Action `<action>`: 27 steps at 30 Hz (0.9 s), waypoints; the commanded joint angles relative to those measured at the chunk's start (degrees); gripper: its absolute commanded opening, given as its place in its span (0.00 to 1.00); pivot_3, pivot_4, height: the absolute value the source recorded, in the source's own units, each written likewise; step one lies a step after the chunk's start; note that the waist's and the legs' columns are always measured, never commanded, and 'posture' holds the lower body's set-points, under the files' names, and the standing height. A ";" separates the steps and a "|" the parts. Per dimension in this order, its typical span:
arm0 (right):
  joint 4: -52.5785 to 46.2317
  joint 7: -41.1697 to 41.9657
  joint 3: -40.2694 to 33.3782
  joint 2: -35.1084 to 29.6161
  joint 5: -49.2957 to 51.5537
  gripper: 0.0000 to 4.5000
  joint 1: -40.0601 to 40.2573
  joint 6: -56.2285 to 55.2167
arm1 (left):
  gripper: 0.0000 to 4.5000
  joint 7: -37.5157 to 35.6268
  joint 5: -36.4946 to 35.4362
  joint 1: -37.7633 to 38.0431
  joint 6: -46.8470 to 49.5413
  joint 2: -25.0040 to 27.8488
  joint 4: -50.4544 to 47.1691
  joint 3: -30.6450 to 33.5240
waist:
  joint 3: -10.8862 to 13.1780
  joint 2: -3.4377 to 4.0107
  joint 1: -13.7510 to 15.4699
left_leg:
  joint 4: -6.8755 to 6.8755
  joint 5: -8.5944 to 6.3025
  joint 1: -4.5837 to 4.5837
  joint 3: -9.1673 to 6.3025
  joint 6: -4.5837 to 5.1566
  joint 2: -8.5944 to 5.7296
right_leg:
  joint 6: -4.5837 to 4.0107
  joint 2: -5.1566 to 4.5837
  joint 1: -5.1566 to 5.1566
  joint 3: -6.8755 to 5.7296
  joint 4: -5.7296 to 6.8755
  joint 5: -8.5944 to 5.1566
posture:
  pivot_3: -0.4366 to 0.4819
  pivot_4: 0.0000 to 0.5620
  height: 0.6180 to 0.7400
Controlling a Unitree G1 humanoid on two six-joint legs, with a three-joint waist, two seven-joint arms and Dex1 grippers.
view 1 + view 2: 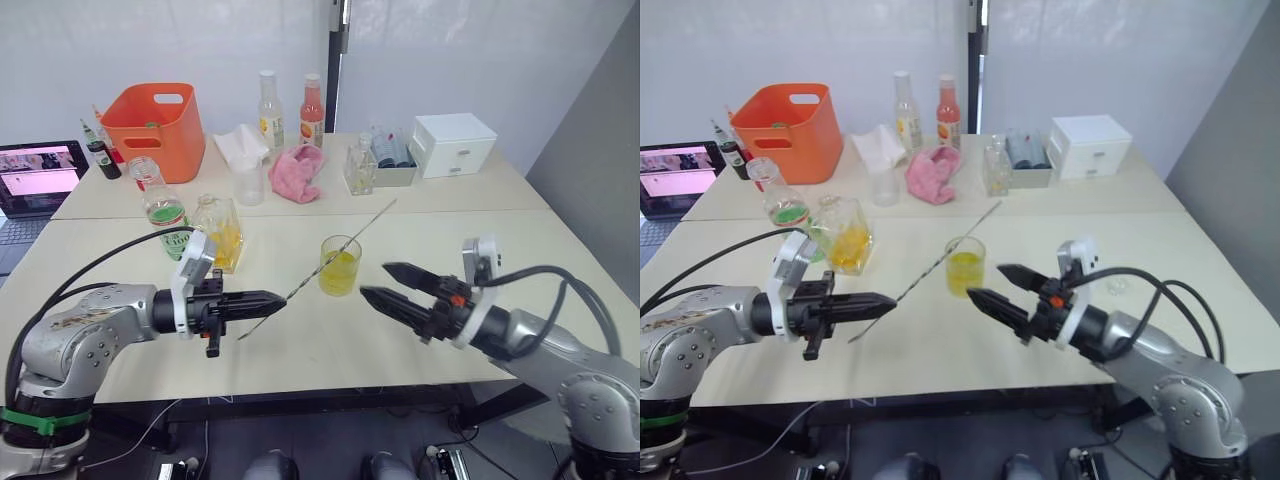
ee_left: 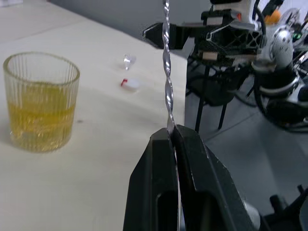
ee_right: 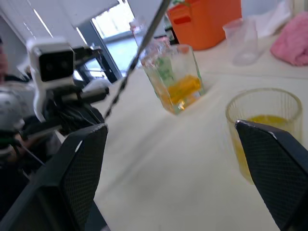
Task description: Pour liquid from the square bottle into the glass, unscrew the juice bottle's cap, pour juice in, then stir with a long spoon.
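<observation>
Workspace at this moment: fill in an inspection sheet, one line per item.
Surface: pale wooden tables pushed together.
Job's things: ribbed clear glass holds yellow liquid; square glass bottle and green juice bottle stand to its left; white cap lies loose.
Clutter: orange bin, pink cloth, white drawer box, laptop.
Grippers: left gripper shut on long twisted metal spoon; right gripper open.
Cables: black, along both arms.
Surroundings: white wall.
</observation>
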 commanded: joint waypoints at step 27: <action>2.51 -14.33 1.51 5.03 18.50 0.22 -7.62 -7.01 | 0.00 8.57 -0.97 -1.99 -2.36 -7.26 -2.46 -2.57 | 0.00 0.00 0.07 | 0.00 0.02 0.01 0.04 -0.03 0.00 | -0.01 0.09 0.00 0.06 0.01 0.01 | 0.48 0.27 1.00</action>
